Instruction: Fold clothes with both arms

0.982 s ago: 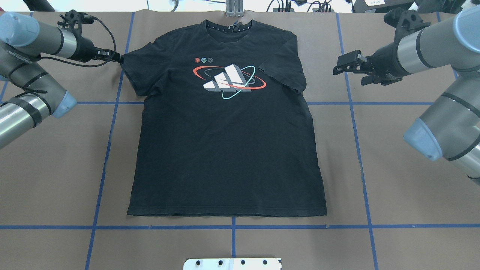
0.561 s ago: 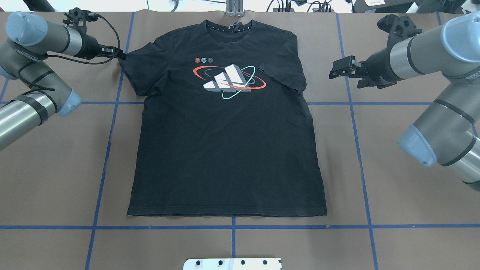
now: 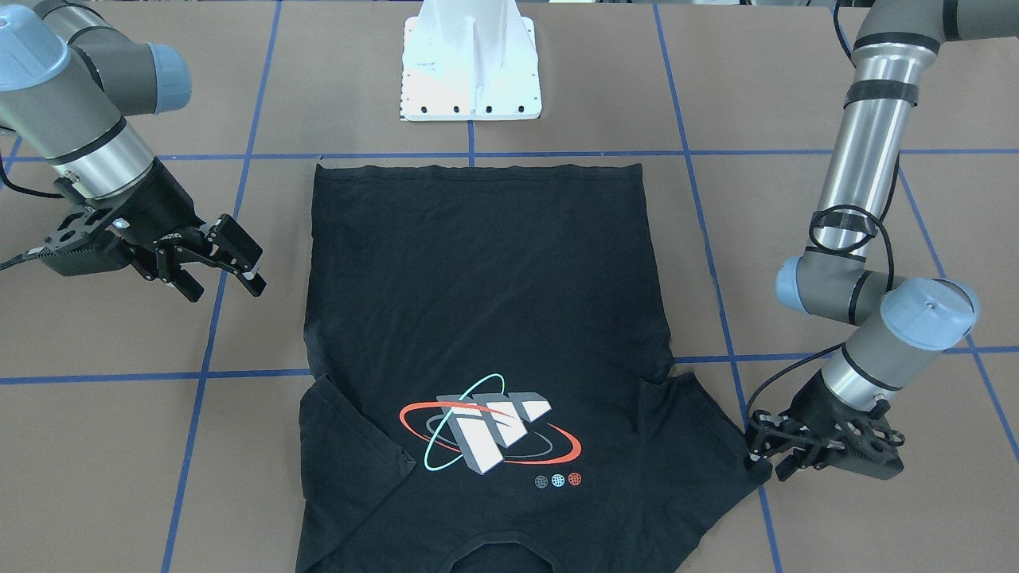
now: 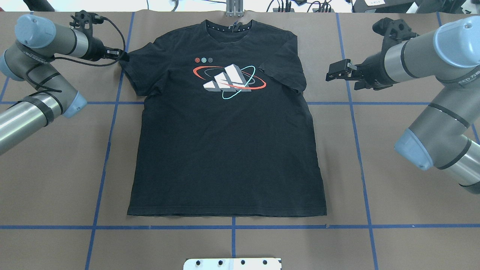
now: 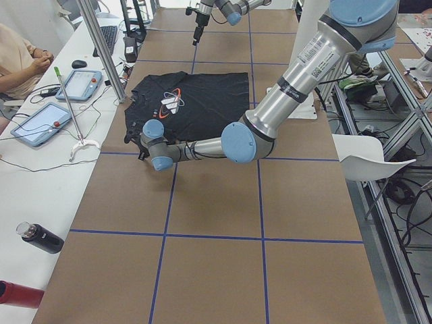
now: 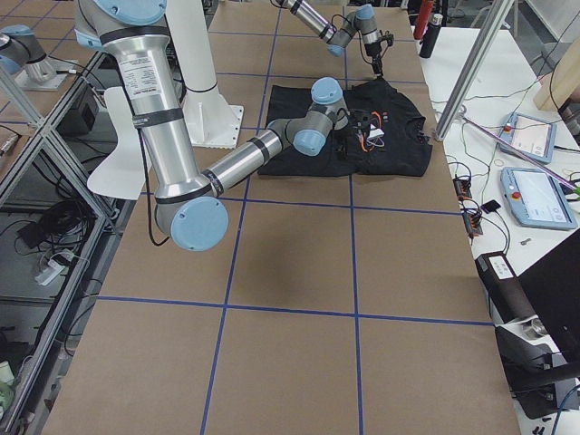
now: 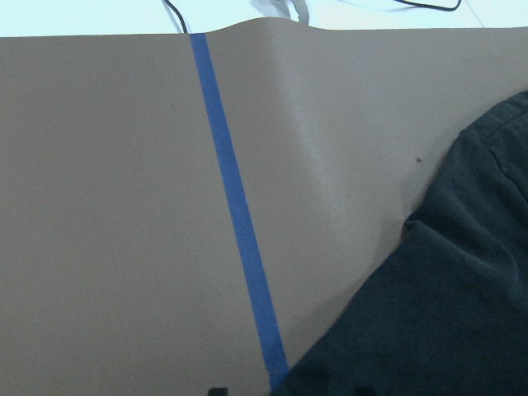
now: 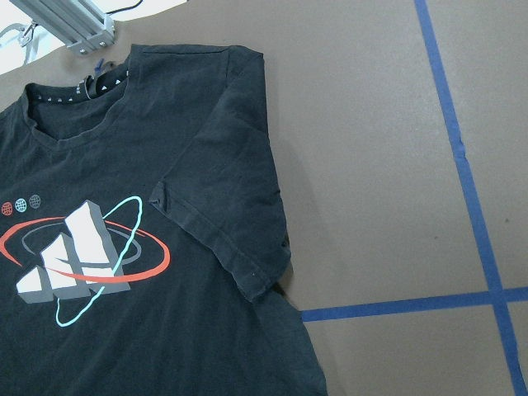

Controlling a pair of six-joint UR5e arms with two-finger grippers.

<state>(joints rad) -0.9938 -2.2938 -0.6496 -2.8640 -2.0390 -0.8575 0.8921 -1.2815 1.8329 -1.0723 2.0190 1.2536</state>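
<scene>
On the brown table (image 4: 393,202), the black T-shirt (image 4: 225,150) lies flat, logo up, collar at the far edge and hem near. The left gripper (image 4: 122,56) sits low at the tip of the left sleeve (image 4: 137,63) — touching the cloth, though I cannot tell whether its jaws pinch it. The right gripper (image 4: 332,72) hovers just right of the right sleeve (image 4: 285,71), clear of it — jaws spread wide, holding nothing.

Bright even lighting, soft faint shadows, mostly sharp focus, slightly blown-out whites
</scene>
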